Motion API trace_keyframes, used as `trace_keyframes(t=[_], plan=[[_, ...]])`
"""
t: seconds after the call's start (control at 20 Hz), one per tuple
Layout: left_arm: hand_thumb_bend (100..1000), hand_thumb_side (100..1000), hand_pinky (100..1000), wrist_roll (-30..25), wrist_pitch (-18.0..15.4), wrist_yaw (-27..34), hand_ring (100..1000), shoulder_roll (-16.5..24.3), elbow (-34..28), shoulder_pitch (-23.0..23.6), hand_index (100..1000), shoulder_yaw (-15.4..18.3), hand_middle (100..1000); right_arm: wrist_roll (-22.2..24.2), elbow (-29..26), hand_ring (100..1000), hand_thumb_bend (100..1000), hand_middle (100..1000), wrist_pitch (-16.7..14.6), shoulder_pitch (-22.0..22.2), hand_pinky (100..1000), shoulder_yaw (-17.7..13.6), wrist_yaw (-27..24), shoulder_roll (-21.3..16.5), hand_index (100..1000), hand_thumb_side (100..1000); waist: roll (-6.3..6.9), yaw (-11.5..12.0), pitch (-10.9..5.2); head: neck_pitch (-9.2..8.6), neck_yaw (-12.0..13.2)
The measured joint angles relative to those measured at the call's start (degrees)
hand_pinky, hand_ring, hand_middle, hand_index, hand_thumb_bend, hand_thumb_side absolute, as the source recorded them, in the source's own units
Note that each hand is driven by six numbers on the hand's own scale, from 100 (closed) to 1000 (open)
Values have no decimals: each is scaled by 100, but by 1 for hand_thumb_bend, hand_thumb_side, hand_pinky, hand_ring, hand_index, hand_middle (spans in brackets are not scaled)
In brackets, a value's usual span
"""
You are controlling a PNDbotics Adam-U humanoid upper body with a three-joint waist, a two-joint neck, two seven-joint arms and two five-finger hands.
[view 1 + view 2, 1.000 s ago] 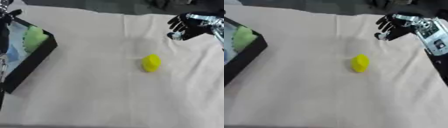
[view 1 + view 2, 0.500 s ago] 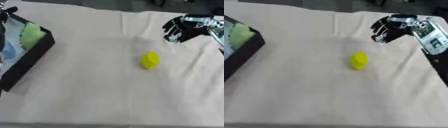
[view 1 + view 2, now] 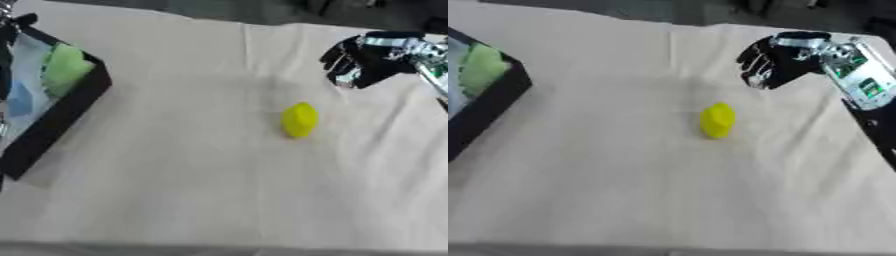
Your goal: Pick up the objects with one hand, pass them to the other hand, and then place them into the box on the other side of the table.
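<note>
1. The right hand (image 3: 773, 64) hangs over the far right part of the cloth-covered table (image 3: 175, 190), its fingers loosely curled downward and holding nothing.
2. A small yellow object (image 3: 299, 120), rounded and lemon-like, lies alone on the cloth near the middle, nearer the camera than the right hand and apart from it.
3. The black box (image 3: 61, 120) sits at the left edge of the table, well apart from the yellow object.
4. Inside the box lie a light green item (image 3: 66, 67) and a pale blue item (image 3: 17, 97).
</note>
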Motion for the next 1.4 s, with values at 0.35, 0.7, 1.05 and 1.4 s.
trace_keyframes(t=[0.35, 0.7, 1.05, 1.4], plan=[[100, 728, 893, -21, 24, 0, 1000, 43, 45, 34, 862, -1, 1000, -78, 119, 763, 100, 703, -95, -152, 822, 363, -153, 114, 823, 310, -10, -37, -93, 49, 164], [100, 718, 893, -30, 42, 0, 1000, 43, 128, 34, 861, -32, 1000, -14, 262, 769, 127, 701, -245, -157, 830, 653, -77, 244, 827, 308, -10, -75, -234, 52, 215], [100, 712, 892, -34, 45, 0, 1000, 43, 185, 33, 859, -40, 1000, -13, 539, 769, 171, 703, -472, -265, 841, 920, 212, 390, 834, 308, -8, -121, -303, 53, 239], [100, 720, 893, -48, 59, 0, 1000, 44, 215, 33, 857, -43, 1000, -126, 844, 798, 205, 732, -745, -407, 861, 1096, 371, 470, 852, 358, -8, -150, -303, 53, 252]])
